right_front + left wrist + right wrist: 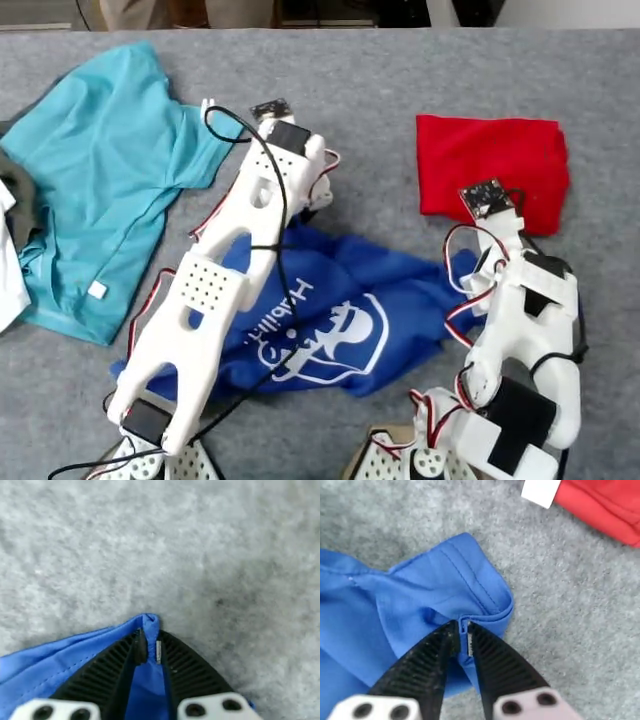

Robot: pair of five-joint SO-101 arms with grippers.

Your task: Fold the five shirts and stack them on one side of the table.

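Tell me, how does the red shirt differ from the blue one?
The red shirt is folded into a neat rectangle; the blue shirt lies spread and rumpled. The blue shirt is pinched at two edges, by the left hand and the right hand; neither grips the red shirt. The blue shirt shows a white print; the red shirt looks plain. Both lie on the grey table.

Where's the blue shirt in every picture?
High view: the blue shirt lies crumpled mid-table.
Left wrist view: a corner of the blue shirt is pinched in the left tool.
Right wrist view: the blue shirt has its hem pinched in the right tool.
Shared landmark: the grey table cover; the red shirt is in the high and right wrist views.
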